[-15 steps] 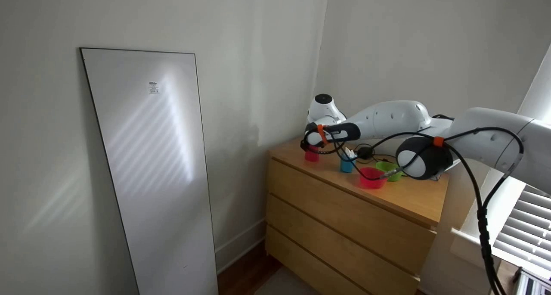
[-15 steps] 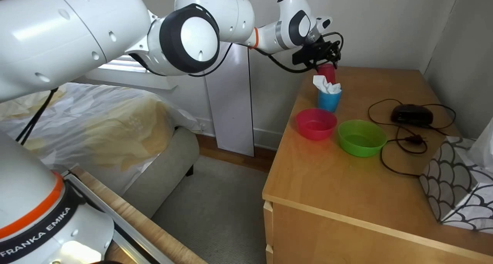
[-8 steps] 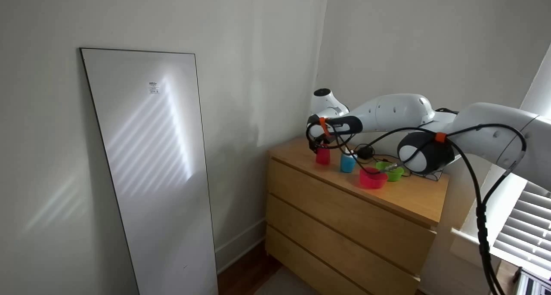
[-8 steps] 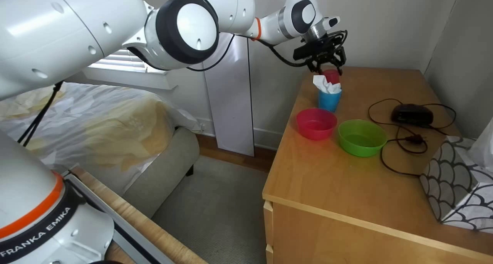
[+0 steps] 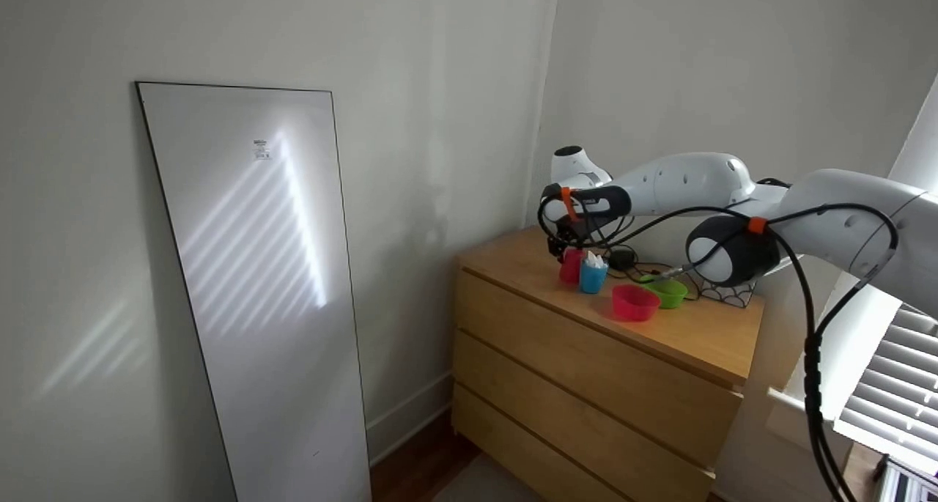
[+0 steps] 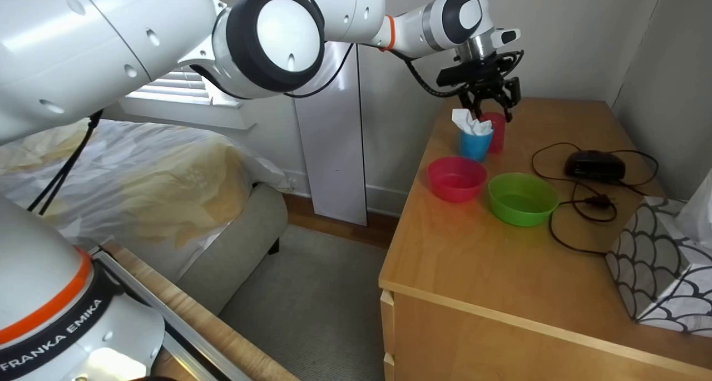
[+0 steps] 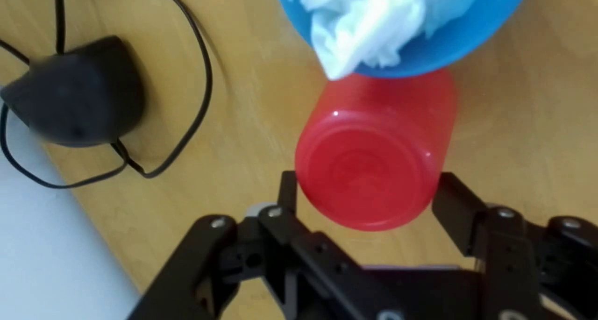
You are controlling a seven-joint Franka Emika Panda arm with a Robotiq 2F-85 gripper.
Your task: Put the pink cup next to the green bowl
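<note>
Pink cup is in the gripper, whose jaws meet opposite sides of it in the wrist view, so it looks gripped; whether it hangs clear of the dresser or brushes it is not plain. It appears to be mouth down, base turned to the wrist view, long axis near vertical with a slight lean. The green bowl lies apart from it, nearer the camera in an exterior view. The next move hinges on what stands close to that line: the blue cup, stuffed with white tissue, is just beside the pink cup and partly hides it in the wrist view, though whether they touch is unclear. The magenta bowl is just beside the green one, so the likelier way in is by the side toward the black device, and a low path could knock the blue cup. Against a second ago, pink cup and gripper have shifted together, from farther beyond the blue cup to its side; both bowls and the blue cup are where they were
</note>
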